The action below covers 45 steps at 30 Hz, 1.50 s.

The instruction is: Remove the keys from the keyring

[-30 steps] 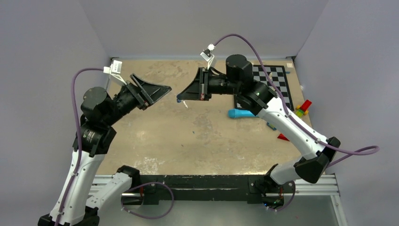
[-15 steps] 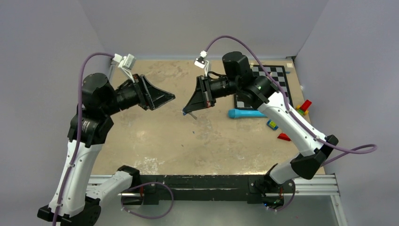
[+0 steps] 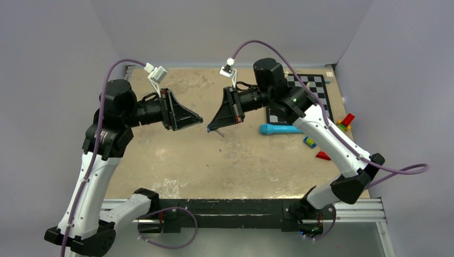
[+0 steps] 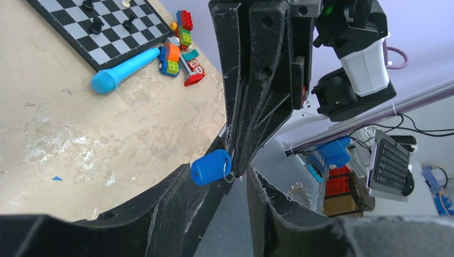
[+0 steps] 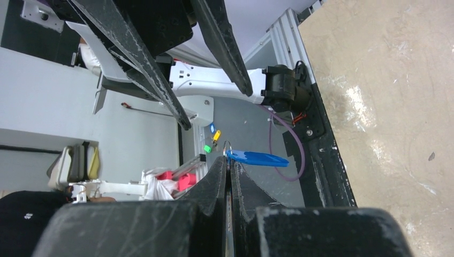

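Keys (image 3: pixel 219 133) on a thin wire ring (image 4: pixel 229 175), joined to a bright blue oval tag (image 4: pixel 210 167), hung in mid-air just left of centre in the top view, above the tabletop (image 3: pixel 235 160). The right fingers (image 4: pixel 265 96) were closed tight, pinching the bunch at the ring, with the tag jutting out sideways. The left fingers (image 4: pixel 176 206) stood partly apart and gripped nothing, their tips just beside the tag and ring. The step in hand seemed to be the second grasp. The next move probably called for the left fingers to close on the tag or ring, so that a key could be worked off.
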{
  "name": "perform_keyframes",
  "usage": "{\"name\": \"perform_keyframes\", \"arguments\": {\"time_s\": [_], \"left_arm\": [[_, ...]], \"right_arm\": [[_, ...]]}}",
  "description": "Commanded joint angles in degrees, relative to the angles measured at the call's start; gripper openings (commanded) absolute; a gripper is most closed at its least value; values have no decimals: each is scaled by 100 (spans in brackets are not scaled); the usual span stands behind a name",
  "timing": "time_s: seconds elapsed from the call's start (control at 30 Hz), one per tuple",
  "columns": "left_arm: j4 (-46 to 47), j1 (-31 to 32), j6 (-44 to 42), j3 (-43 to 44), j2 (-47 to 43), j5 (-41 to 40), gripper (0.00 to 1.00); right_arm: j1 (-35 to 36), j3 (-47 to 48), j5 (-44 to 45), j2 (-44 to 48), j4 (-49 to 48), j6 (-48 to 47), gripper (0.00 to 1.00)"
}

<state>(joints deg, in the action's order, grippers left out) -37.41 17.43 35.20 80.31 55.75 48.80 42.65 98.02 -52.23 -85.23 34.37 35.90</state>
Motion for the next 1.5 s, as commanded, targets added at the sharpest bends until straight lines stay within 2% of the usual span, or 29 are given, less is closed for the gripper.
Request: {"name": "perform_keyframes", "arguments": {"time_s": [0.0, 0.4, 0.67, 0.8, 0.9, 0.93, 1.2, 1.47], "left_arm": [[119, 15, -136, -86, 28, 422, 46], [413, 59, 82, -259, 137, 626, 38], [558, 85, 184, -323, 203, 671, 28], [622, 96, 234, -323, 227, 722, 19], [630, 93, 275, -316, 262, 729, 2], [631, 94, 289, -315, 274, 728, 0], [459, 94, 418, -218, 236, 354, 0], [710, 94, 846, -341, 134, 155, 0]], "right_arm": [[-5, 31, -156, 123, -373, -117, 0], [-4, 148, -181, -17, -572, -51, 0], [-4, 178, -234, -93, -677, 4, 0], [-8, 200, -234, -116, -699, 5, 0], [-3, 198, -227, -117, -725, 5, 0], [-5, 198, -220, -117, -736, 12, 0], [-4, -7, -47, -37, -1060, 201, 0], [-3, -352, 239, 85, -1591, 566, 0]]}}
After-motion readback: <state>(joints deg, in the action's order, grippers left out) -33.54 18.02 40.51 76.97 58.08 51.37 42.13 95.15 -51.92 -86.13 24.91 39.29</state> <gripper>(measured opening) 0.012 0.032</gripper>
